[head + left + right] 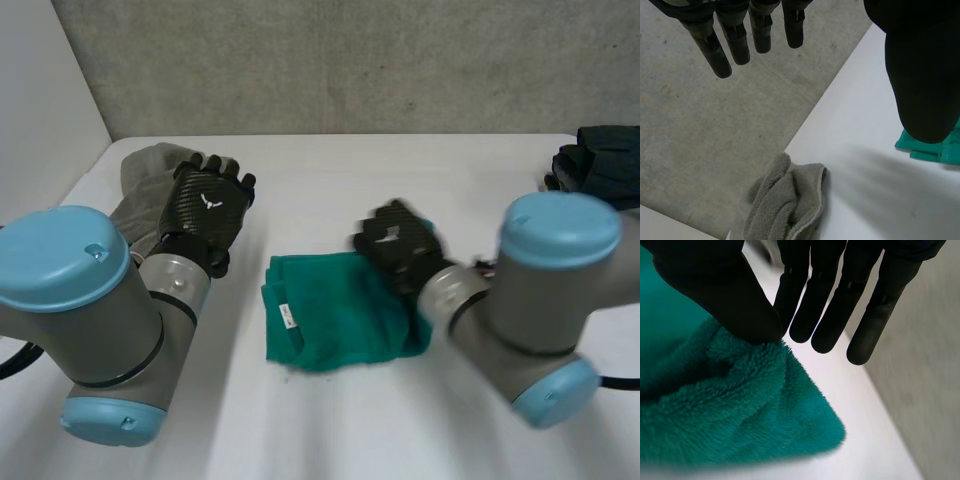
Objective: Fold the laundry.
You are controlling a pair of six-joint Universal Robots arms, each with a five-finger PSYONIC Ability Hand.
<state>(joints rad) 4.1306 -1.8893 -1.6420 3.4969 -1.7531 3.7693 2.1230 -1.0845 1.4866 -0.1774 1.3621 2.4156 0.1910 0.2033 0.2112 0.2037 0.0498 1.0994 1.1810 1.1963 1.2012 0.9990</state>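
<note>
A green towel (330, 315) lies folded in the middle of the white table (420, 170), a small white tag on its left side. My right hand (400, 245) is at the towel's far right edge. In the right wrist view its thumb (715, 285) meets its straight fingers (825, 315) and pinches a raised ridge of the green towel (730, 410). My left hand (210, 205) hovers open, fingers (735, 40) straight, above a crumpled grey towel (140, 185) at the table's far left edge. The grey towel (785, 205) lies well below the hand, and a corner of the green towel (940, 150) peeks out past its thumb.
A pile of dark laundry (605, 160) sits at the far right edge of the table. A grey wall (350, 60) stands behind the table. My two arms reach in over the near side of the table.
</note>
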